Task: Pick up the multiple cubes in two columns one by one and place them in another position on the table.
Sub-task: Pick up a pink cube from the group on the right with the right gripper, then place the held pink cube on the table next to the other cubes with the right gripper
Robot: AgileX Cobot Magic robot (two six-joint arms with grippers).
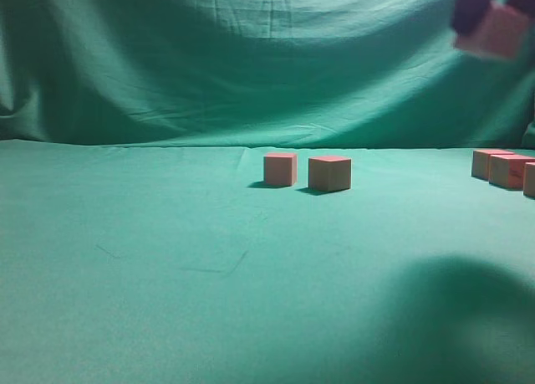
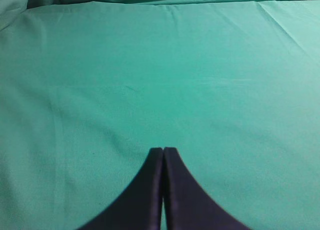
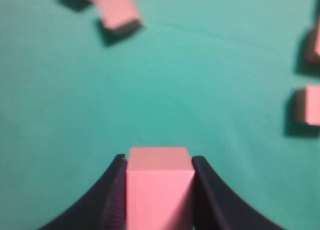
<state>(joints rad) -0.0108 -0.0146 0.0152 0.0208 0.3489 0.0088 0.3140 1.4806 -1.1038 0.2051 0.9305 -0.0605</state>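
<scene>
A pink cube [image 3: 159, 187] rides clamped between the jaws of the right gripper [image 3: 159, 190], carried high above the green surface [image 1: 167, 258] at the upper right of the exterior view. Two cubes [image 1: 280, 168] stand side by side, just apart, at mid-surface, down and to the left of the carried one; more cubes [image 1: 510, 171] cluster at the right edge. The right arm is plainly the nearer to either group. The left gripper [image 2: 163, 151] hangs clenched on nothing over bare cloth, no cube in its view.
</scene>
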